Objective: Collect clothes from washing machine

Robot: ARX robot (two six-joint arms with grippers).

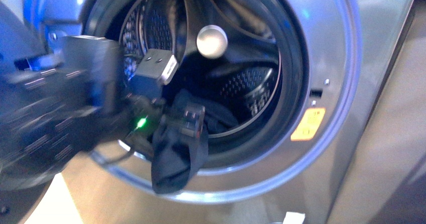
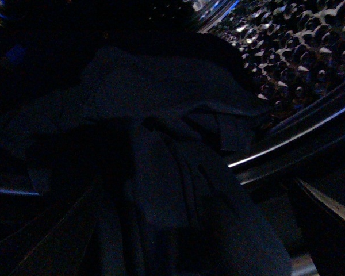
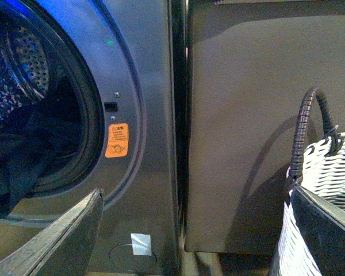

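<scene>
Front view: the left gripper [image 1: 188, 119] sits at the lower left of the door opening, its jaws open around the dark garment [image 1: 176, 166], though blur softens the detail. The garment hangs between the jaws with its long axis near vertical. Its free end points down, draped over the lower rim [image 1: 251, 156] and outside the washer [image 1: 326, 43]. More dark fabric trails back from the gripper onto the drum [image 1: 241, 91] floor. Above and to the right of the gripper the opening is unobstructed. The blurred left arm fills the space to its left.

The left wrist view is dim, showing folded fabric running away along the drum's perforated wall.

In the right wrist view the right gripper [image 3: 195, 195] is spread wide and holds nothing. It is outside the washer, near the orange sticker [image 3: 117, 140], with a woven basket [image 3: 328, 172] by one finger [image 3: 325, 221].
</scene>
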